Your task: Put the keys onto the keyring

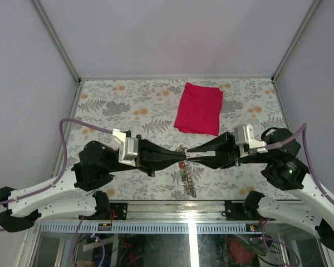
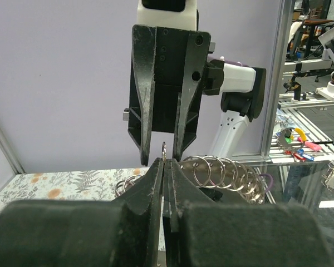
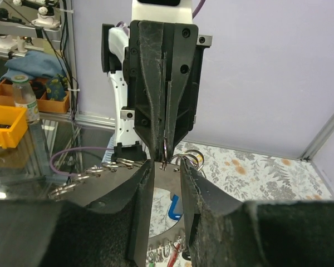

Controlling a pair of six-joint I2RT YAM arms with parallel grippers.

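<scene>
Meeting tip to tip just before the red cloth [image 1: 199, 108], the left gripper [image 1: 181, 159] and right gripper [image 1: 190, 156] hover above the floral surface [image 1: 128, 105]. Left wrist: left jaws pinch a thin wire loop [image 2: 164, 149]. Right wrist: right jaws stand apart around the flat grey keyring [image 3: 167, 179]; keys [image 3: 178, 247] dangle beneath.

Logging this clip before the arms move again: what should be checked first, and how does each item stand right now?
1. Left gripper firm on the small ring: ok, its fingers are closed on it.
2. Right gripper gripping the flat grey ring: cannot tell; its fingers stand apart with grey metal between them.
3. Grippers lined up tip to tip: ok in the top view.
4. Chain of rings free of snags: cannot tell.
5. Red cloth out of the way: ok, it lies farther back on the table.
</scene>
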